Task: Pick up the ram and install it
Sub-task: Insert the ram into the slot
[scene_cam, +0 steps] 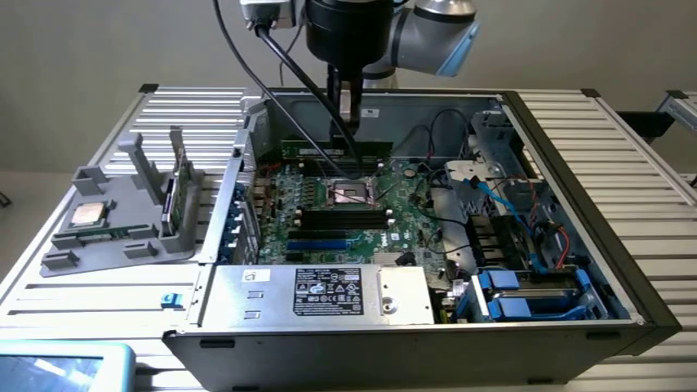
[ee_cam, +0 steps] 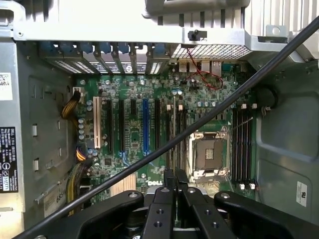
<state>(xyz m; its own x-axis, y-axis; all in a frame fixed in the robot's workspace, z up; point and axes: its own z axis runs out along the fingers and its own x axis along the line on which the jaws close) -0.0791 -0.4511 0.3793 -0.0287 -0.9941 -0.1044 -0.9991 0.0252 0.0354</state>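
I see the CPU (scene_cam: 104, 238) lying flat in the fixture (scene_cam: 65, 261) beside the case (scene_cam: 436, 351), on the exterior view's left. Farther back, the gripper (scene_cam: 346, 121) hangs inside the case above the socket (scene_cam: 351, 193), jaws pressed together, holding the ram.

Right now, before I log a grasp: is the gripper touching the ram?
Touching. The exterior view shows the ram held in the jaws, while the gripper hangs over the motherboard.
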